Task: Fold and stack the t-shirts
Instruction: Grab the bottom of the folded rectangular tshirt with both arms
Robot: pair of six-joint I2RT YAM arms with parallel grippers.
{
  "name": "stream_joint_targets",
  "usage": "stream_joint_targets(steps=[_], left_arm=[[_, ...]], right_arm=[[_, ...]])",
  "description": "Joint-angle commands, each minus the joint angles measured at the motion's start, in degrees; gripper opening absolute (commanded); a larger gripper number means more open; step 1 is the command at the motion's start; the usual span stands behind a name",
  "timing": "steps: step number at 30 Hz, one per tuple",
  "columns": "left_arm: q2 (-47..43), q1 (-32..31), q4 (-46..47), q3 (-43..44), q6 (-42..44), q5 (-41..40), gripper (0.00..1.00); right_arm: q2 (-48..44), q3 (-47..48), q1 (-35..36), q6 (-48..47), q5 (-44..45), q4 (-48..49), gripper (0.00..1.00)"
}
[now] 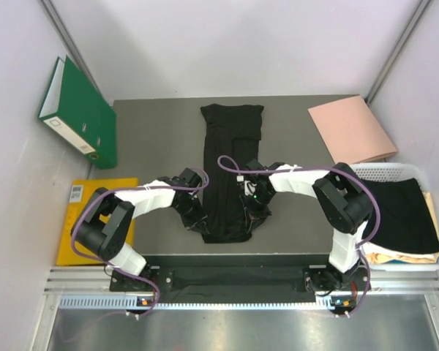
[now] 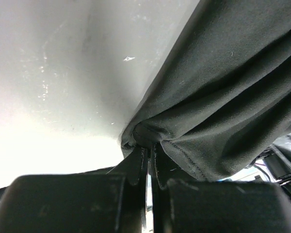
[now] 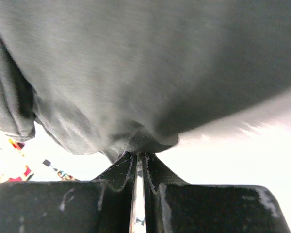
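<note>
A black t-shirt (image 1: 230,172) lies as a long narrow strip down the middle of the grey table (image 1: 154,139). My left gripper (image 1: 198,219) is shut on its near left edge; the left wrist view shows the hem (image 2: 218,126) pinched at the fingertips (image 2: 138,162). My right gripper (image 1: 253,212) is shut on its near right edge; the right wrist view shows the cloth (image 3: 136,73) bunched above the closed tips (image 3: 128,165). Both hold the near end slightly raised.
A white basket (image 1: 395,174) at the right holds a folded black shirt (image 1: 402,212) over lighter clothes. A pink folder (image 1: 351,128) lies at the back right. A green binder (image 1: 80,113) leans on the left wall, and a yellow pad (image 1: 77,219) lies left.
</note>
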Motion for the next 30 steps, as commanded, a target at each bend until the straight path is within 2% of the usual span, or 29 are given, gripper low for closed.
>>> stream_joint_targets(steps=[1,7,9,10,11,12,14,18,20,23,26,28,30], left_arm=[[1.3,0.26,-1.32,1.14,1.74,-1.4,0.0],[1.83,0.18,-1.49,2.02,2.62,-0.96,0.0],[1.56,0.18,-1.4,2.37,3.23,-0.44,0.11],[1.47,0.18,-1.4,2.81,3.75,0.26,0.26],[0.6,0.18,-2.19,3.25,4.72,1.05,0.62],[-0.02,-0.09,-2.98,3.86,5.25,1.15,0.81],[-3.42,-0.26,-5.26,5.62,6.74,1.32,0.99],[-11.52,-0.18,-6.68,4.93,6.93,-1.74,0.99],[-14.69,0.17,-5.37,0.2,4.56,-2.55,0.98],[-14.0,0.79,0.35,-5.43,1.48,0.7,0.83],[-9.7,0.88,3.5,-7.02,0.6,3.51,0.6],[-6.63,0.62,8.41,-8.52,-1.32,6.24,0.49],[-4.78,0.09,10.45,-9.66,-2.47,6.51,0.51]], right_arm=[[-2.17,-1.41,-1.81,-4.49,8.08,-5.09,0.0],[-3.31,-4.92,-1.9,-6.16,7.3,-4.67,0.0],[-2.79,-5.02,-1.9,-5.99,6.24,-3.87,0.0],[-2.7,-4.93,-1.9,-5.9,4.85,-3.61,0.0],[-2.7,-4.76,-1.9,-5.64,4.4,-3.26,0.0],[-2.96,-4.41,-1.99,-5.55,3.96,-3.17,0.0],[-2.96,-4.23,-1.99,-5.46,3.34,-2.99,0.0],[-3.14,-4.66,-1.9,-5.72,2.46,-2.55,0.0],[-3.05,-5.02,-1.9,-5.99,2.11,-2.38,0.01],[-2.87,-5.46,-1.99,-6.07,1.58,-1.94,0.01],[-3.22,-5.72,-1.9,-5.99,1.49,-1.94,0.01],[-3.4,-5.81,-1.9,-5.99,1.67,-2.02,0.02],[-3.49,-5.64,-1.99,-6.08,1.67,-2.29,0.02]])
